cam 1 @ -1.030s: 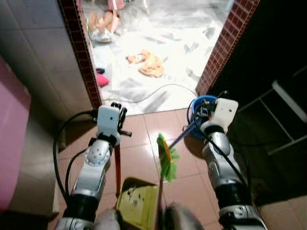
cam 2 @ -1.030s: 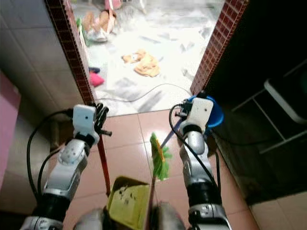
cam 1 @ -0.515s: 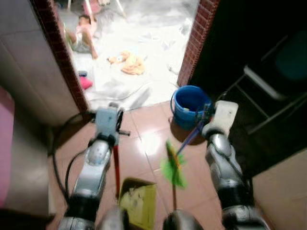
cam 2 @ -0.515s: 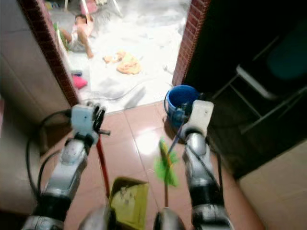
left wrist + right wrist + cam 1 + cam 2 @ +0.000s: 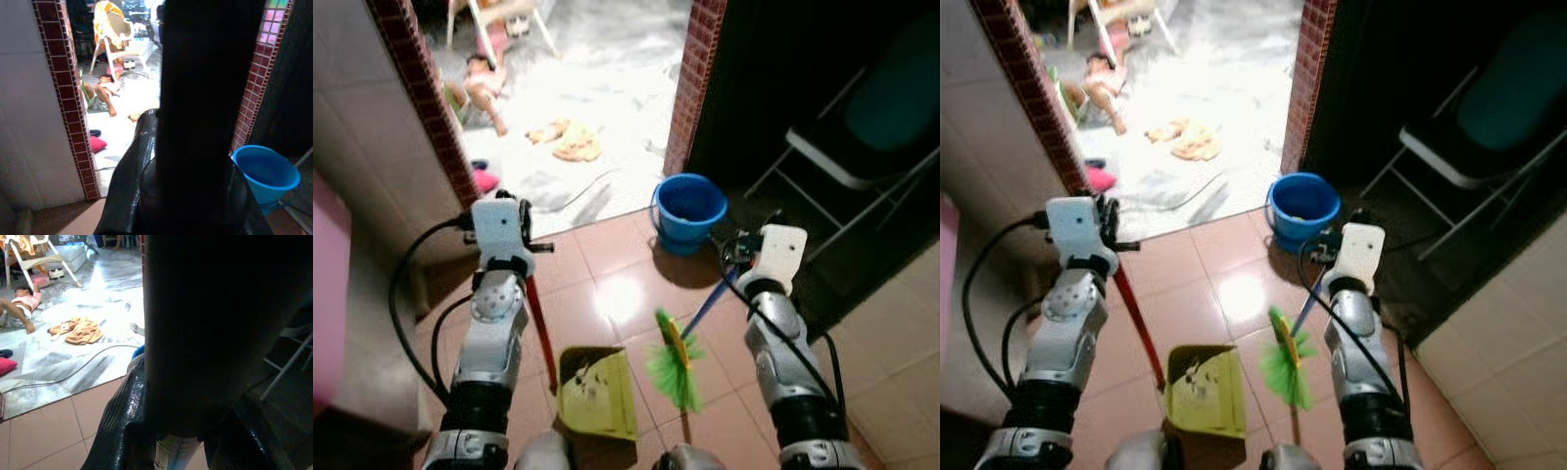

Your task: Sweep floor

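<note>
A yellow-green dustpan [image 5: 597, 392] with dark specks in it is held just above the terracotta tiles just before my feet. Its red handle [image 5: 541, 328] rises to my left gripper [image 5: 527, 257], which is shut on it. Right of the pan is the green bristle head of a broom [image 5: 674, 364], low over the floor. Its blue handle [image 5: 708, 305] slants up to my right gripper [image 5: 736, 272], shut on it. In both wrist views a thick dark part of the gripper itself hides much of the scene.
A blue bucket [image 5: 688, 209] stands ahead by the right brick doorpost [image 5: 693, 78]. A folding chair [image 5: 862, 147] is in the dark at the right. Beyond the doorway a person [image 5: 480, 83] lies on the bright floor, near an orange cloth [image 5: 570, 143] and a cable [image 5: 558, 201].
The whole picture has shifted as the camera moved: the bucket and chair now show more fully. The broom head sits lower, beside the dustpan. Both grippers keep their hold.
</note>
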Motion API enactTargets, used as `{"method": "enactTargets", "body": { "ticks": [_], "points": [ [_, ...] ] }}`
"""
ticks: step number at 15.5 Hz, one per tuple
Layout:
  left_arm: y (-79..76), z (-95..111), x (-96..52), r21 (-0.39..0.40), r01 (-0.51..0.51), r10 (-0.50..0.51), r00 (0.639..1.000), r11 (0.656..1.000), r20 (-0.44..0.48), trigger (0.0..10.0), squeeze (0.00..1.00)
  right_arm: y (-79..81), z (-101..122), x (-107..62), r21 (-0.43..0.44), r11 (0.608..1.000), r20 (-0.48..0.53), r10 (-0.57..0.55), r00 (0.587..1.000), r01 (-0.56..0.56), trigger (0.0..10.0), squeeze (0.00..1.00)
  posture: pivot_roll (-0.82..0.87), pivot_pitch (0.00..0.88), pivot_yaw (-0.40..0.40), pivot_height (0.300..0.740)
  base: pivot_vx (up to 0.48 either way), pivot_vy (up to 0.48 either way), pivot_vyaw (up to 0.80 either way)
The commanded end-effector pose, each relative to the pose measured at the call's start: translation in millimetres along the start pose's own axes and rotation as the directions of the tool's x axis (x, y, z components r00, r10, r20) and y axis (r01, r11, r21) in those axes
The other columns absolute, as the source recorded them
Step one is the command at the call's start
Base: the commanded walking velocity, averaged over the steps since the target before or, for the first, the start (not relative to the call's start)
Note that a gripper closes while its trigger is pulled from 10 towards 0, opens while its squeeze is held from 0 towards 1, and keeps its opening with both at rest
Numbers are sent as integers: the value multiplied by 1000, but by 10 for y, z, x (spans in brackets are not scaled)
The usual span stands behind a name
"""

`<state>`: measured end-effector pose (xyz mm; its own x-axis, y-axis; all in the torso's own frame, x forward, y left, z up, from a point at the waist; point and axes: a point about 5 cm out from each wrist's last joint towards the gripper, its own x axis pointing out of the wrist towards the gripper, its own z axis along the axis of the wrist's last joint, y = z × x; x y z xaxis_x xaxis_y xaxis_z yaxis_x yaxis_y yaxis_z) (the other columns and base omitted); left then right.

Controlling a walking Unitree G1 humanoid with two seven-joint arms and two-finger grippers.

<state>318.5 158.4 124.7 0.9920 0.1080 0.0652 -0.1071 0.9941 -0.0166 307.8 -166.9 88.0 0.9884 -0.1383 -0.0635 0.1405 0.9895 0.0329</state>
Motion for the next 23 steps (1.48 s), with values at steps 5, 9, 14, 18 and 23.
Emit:
{"method": "enactTargets", "body": {
  "ticks": [5, 9, 14, 18, 23],
  "points": [
    [163, 513, 178, -132, -136, 154, 978, 982, 138, 10000, 0, -95, -2, -17, -30, 999, -7, -22, 1000, 22, 10000, 0, -54, 61, -8, 731, 0, 0, -800],
    [198, 884, 303, -212, -142, 190, 955, 967, 227, 10000, 0, -88, -3, -14, -35, 999, -10, -23, 1000, 22, 10000, 0, -55, 58, -7, 731, 0, 0, 0],
    [250, 1112, 381, -265, -178, 250, 930, 948, 270, 10000, 0, -50, -17, -9, -27, 1000, -23, -1, 1000, 0, 10000, 0, -60, 58, -1, 731, 0, 0, -277],
    [239, 1186, 370, -280, -155, 236, 929, 948, 285, 10000, 0, 53, 18, -6, -34, 998, 6, 55, 998, -55, 10000, 0, -62, 56, 3, 731, 426, 0, 0],
    [249, 1283, 390, -280, -152, 239, 919, 948, 313, 10000, 0, 107, 21, 4, -34, 996, 11, 83, 996, -83, 10000, 0, -58, 55, 1, 740, 480, 0, 89]
  ]
}}
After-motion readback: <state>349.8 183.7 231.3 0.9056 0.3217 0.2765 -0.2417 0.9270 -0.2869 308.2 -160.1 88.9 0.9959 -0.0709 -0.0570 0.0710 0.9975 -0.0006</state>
